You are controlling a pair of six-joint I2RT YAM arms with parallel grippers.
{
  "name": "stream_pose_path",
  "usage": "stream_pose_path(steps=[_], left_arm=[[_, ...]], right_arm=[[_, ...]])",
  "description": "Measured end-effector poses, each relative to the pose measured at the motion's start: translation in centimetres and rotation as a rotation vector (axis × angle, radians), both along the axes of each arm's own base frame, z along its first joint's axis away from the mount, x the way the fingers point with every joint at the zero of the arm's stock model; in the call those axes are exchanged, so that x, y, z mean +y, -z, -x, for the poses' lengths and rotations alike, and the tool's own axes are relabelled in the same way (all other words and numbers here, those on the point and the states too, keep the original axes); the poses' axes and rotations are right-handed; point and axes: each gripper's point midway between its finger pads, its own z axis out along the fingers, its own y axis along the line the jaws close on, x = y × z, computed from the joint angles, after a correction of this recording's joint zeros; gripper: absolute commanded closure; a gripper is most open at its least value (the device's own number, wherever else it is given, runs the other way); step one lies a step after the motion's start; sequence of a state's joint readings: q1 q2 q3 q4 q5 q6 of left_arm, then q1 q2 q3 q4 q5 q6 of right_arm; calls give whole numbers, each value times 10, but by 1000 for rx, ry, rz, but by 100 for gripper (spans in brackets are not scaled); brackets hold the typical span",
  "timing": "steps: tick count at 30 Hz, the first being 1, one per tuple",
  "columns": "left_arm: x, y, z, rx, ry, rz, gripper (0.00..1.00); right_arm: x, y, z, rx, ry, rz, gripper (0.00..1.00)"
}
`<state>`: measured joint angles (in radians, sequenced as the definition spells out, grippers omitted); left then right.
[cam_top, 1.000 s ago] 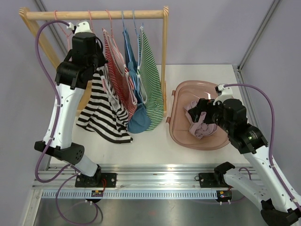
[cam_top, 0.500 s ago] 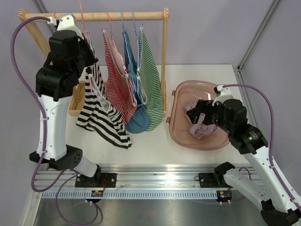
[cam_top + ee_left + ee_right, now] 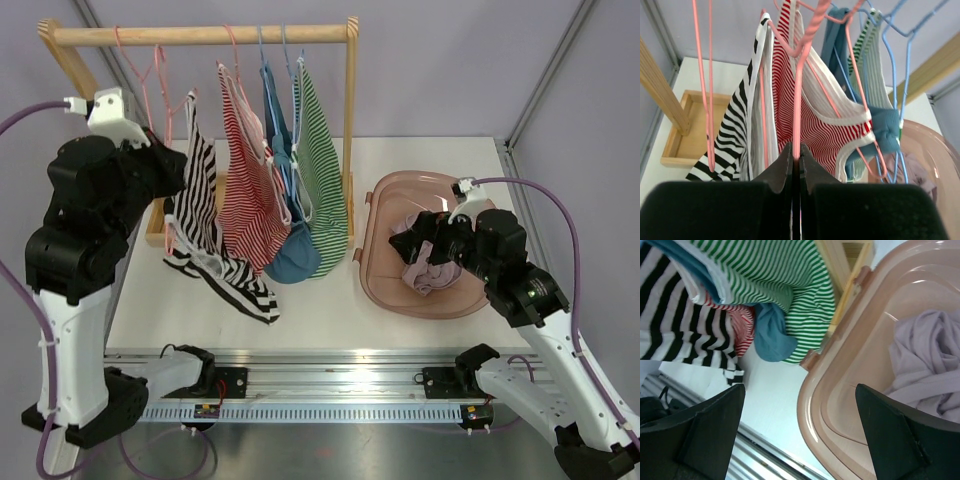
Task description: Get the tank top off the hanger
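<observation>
left gripper (image 3: 797, 150) jaws pinched tight on the wire of a pink hanger (image 3: 801, 90), nothing else between them. black-and-white striped tank top (image 3: 735, 130) hangs off that hanger by its white straps, just left of the red striped top (image 3: 810, 125), hem sagging down to the table (image 3: 420, 160). gripping wire rather than cloth probably steadies the hanger so the top can be slid off. can't tell if the hook sits on the wooden rail (image 3: 200, 33). right gripper (image 3: 800, 390) fingers spread wide, empty, hovering over the rim of the pink basin (image 3: 840, 405), which holds a lilac garment (image 3: 935, 355). it is well apart from the rack, likely placed to receive the fabric. top not yet off the hanger.
</observation>
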<state>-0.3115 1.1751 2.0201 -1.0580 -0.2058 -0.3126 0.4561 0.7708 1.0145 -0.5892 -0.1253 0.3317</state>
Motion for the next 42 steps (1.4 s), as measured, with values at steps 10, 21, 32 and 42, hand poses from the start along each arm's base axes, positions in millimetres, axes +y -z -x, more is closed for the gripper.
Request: stream_pose_path(steps=[10, 21, 32, 42], left_arm=[[-15, 84, 84, 97, 214, 38, 100], [-29, 188, 173, 281, 414, 121, 100], [-66, 236, 198, 443, 643, 217, 100], [-71, 227, 197, 414, 670, 244, 100]], right_arm=[[54, -28, 29, -45, -311, -249, 0], [167, 29, 78, 102, -535, -355, 1], [232, 86, 48, 52, -252, -219, 13], [246, 85, 26, -3, -190, -185, 37]])
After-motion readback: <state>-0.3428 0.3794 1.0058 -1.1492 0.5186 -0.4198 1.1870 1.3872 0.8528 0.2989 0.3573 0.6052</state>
